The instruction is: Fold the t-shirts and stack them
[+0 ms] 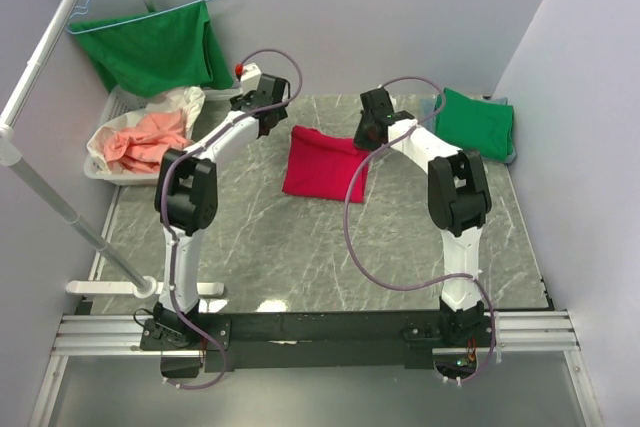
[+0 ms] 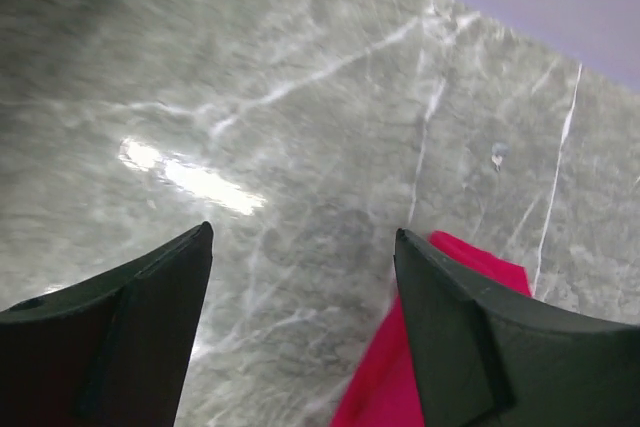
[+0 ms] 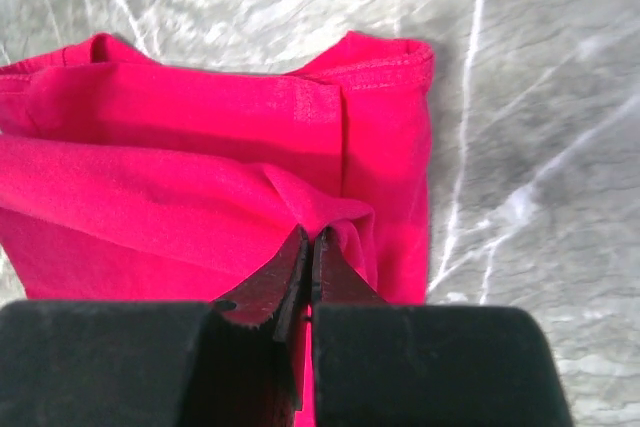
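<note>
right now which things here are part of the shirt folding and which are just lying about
Job:
red t-shirt, pinched in the right tool
folded green t-shirt
left tool, open

Lying about:
basket of peach and white cloth
hung green garment
clothes rail

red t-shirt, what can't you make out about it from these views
Top view: the right gripper covers the red t-shirt's far right corner.
Left wrist: only a corner shows past the open left gripper; the frame cuts the rest.
Right wrist: shut fingers hide the near edge, so the number of layers pinched is unclear.
</note>
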